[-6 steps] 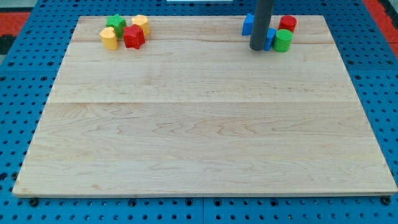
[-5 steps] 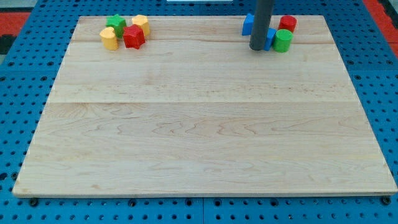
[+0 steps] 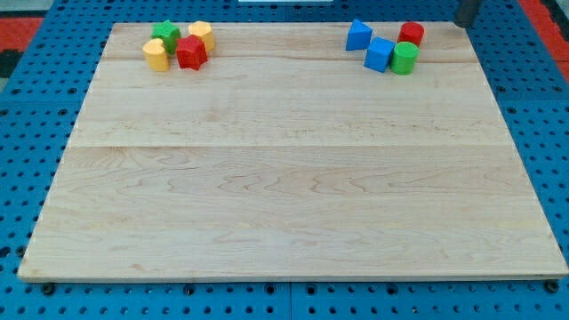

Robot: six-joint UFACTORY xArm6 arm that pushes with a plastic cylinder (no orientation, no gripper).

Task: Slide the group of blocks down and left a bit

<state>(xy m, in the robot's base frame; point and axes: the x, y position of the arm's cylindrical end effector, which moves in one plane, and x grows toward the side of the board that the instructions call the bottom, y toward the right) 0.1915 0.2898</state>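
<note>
Two groups of blocks lie on the wooden board [image 3: 293, 178]. At the view's top right: a blue triangle [image 3: 358, 36], a blue cube [image 3: 380, 54], a red cylinder [image 3: 411, 34] and a green cylinder [image 3: 404, 58], close together. At the view's top left: a green block [image 3: 165, 35], a yellow block [image 3: 201, 35], a red block [image 3: 191, 52] and a yellow block [image 3: 156, 54], touching. My tip [image 3: 466, 23] shows at the view's top right edge, beyond the board's corner, to the right of the red cylinder and apart from every block.
The board rests on a blue perforated table [image 3: 27, 133]. A red area [image 3: 18, 18] shows at the view's top left corner and another [image 3: 551, 18] at the top right.
My tip has moved from just left of the blue cube up and to the right, off the board's top right corner. The blue cube and blue triangle are now fully uncovered. No block has visibly moved.
</note>
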